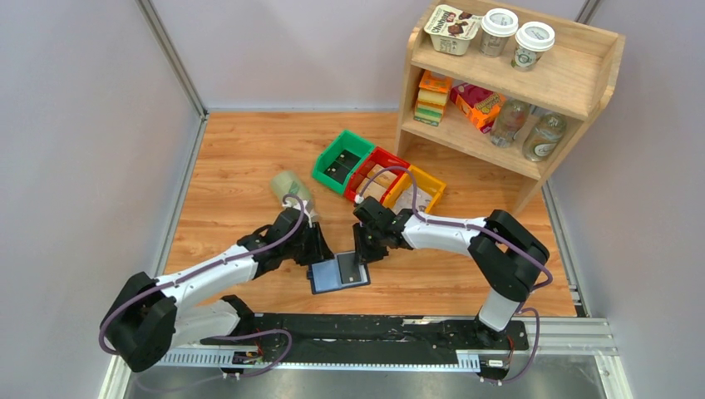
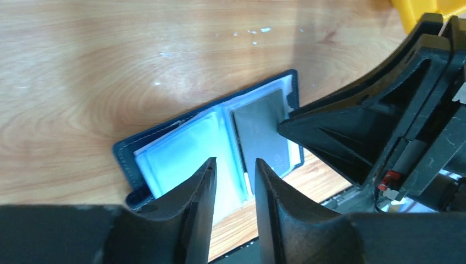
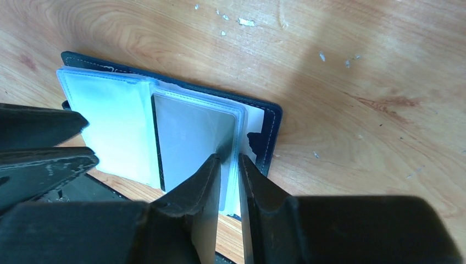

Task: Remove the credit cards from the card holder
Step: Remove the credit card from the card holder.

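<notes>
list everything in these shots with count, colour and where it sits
card holder: one, navy, open at table's near edge
credit card: one showing, grey, in holder's right sleeve
bins: three, green, red, yellow, rowed mid-table
lying bottle: one, pale green, left of bins
shelf: one, wooden, far right
cups: two, white-lidded, shelf top
tub: one, white, shelf top left
boxes: several, orange and green, lower shelf
clear bottles: two, lower shelf right
table: one, wood
left arm: black-white, jaws open over holder's left half
right arm: black-white, jaws nearly closed at right sleeve's edge
</notes>
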Robot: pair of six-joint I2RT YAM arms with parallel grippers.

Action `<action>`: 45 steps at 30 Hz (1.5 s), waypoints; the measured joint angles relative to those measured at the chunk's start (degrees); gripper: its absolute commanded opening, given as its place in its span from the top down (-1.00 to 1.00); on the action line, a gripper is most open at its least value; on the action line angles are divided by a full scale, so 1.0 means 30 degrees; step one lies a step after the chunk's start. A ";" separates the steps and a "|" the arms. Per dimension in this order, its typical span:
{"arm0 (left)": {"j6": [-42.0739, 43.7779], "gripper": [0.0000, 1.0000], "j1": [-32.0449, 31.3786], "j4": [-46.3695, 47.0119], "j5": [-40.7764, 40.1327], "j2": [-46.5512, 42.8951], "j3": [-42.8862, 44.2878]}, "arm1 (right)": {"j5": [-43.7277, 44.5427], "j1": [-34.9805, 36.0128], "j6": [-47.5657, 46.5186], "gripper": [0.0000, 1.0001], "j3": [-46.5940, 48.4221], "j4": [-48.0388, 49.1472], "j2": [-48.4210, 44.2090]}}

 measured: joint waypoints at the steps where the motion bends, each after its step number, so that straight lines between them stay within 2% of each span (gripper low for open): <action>1: 0.0073 0.03 0.0000 -0.0634 -0.0335 -0.0328 0.0131 | 0.0015 0.0000 -0.0044 0.45 0.0000 -0.0022 0.0000; 4: 0.0685 -0.08 0.0000 -0.2856 -0.1501 -0.0539 0.0933 | 0.0051 0.0000 -0.0124 0.35 0.0066 -0.0197 -0.0007; 11: 0.1909 -0.08 0.0000 -0.6003 -0.3235 0.0189 0.1581 | 0.0517 0.0000 -0.0481 0.19 0.1064 -0.1413 -0.0051; 16: 0.2310 0.10 0.0000 -0.7169 -0.3716 0.0772 0.1581 | 0.0794 0.0000 -0.0546 0.20 0.1574 -0.1923 -0.0175; 26: 0.2412 0.35 0.0000 -0.7082 -0.3410 0.1282 0.1596 | 0.0692 0.0073 -0.0539 0.21 0.1690 -0.1989 0.0066; 45: 0.2390 0.42 0.0000 -0.6936 -0.3118 0.1282 0.1596 | 0.0248 0.0386 -0.0546 0.30 0.2040 -0.2055 0.0896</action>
